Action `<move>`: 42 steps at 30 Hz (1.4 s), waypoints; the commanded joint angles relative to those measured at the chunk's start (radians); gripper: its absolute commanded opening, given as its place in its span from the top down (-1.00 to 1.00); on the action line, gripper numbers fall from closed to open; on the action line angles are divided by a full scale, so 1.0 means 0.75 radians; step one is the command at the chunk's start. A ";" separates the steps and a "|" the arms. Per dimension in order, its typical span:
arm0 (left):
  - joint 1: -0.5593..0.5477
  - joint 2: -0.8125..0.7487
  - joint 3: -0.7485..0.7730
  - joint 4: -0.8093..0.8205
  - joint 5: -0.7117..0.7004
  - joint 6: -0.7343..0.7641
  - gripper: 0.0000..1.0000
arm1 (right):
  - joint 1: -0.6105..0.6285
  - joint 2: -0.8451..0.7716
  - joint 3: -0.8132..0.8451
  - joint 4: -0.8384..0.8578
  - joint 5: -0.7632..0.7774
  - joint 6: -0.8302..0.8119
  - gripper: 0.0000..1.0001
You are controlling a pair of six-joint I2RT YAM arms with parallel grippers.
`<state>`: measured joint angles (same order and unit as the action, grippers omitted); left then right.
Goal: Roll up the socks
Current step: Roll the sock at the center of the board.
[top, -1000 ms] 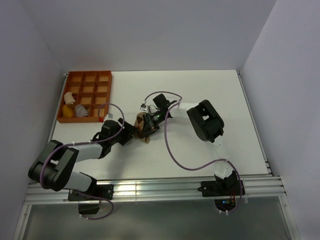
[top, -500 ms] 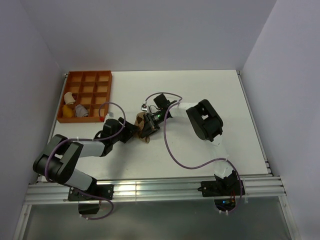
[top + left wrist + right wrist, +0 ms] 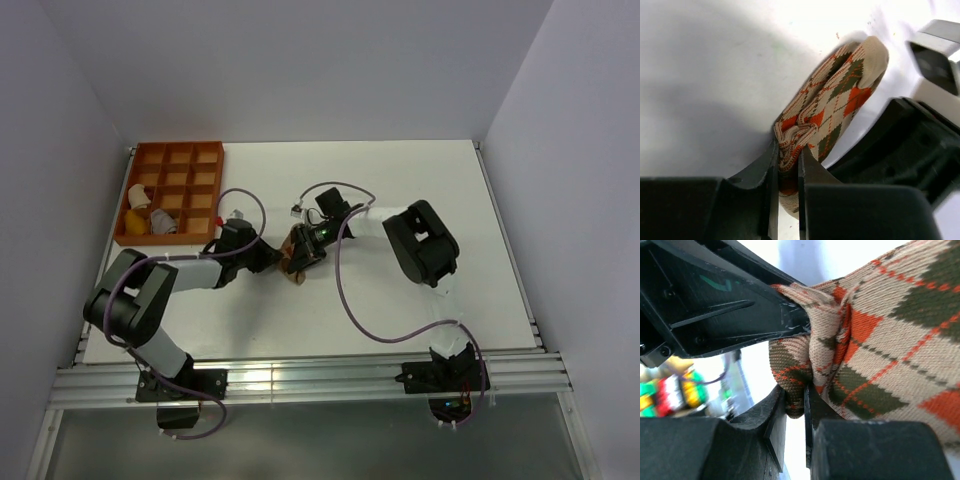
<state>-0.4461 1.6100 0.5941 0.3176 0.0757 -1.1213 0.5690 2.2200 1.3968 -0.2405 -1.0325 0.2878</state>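
Since a second ago the left claw (image 3: 277,262) has slid forward and to its right across the white table (image 3: 420,190). Its fingers, apart then, are now clamped on a fold of the tan knitted argyle sock (image 3: 294,274) with orange and dark green diamonds. The right claw (image 3: 303,252) has barely shifted and is pinched shut on the same sock from the opposite side, so the bundle sits on the table between the two claws.

White table stretches beyond and to the right of the right claw. An orange gridded tray (image 3: 170,150) stands well apart, beyond and left of the left claw.

From above the sock is only a small brown lump. The left wrist view shows the left claw (image 3: 787,157) squeezing bunched fabric, with the sock (image 3: 840,95) reaching ahead of it. The right wrist view shows the right claw (image 3: 795,400) gripping a lower fold of the sock (image 3: 890,330).
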 commanded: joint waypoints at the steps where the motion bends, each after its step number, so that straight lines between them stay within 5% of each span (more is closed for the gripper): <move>1: 0.000 0.093 0.116 -0.304 -0.064 0.172 0.99 | 0.008 -0.114 -0.150 0.042 0.395 -0.048 0.90; 12: -0.017 0.189 0.457 -0.707 -0.095 0.386 0.99 | 0.096 -0.624 -0.557 0.423 0.928 -0.206 -0.08; 23: -0.064 0.271 0.633 -0.882 -0.146 0.448 0.99 | 0.317 -0.831 -0.701 0.697 1.282 -0.324 -0.28; 42: -0.078 0.330 0.697 -0.929 -0.119 0.468 0.99 | 0.448 -0.614 -0.553 0.685 1.440 -0.439 -0.30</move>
<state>-0.4992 1.8122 1.1133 -0.3069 0.0292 -0.8085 0.8875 1.7401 0.9260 0.2390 -0.0113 -0.0010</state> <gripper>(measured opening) 0.169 0.652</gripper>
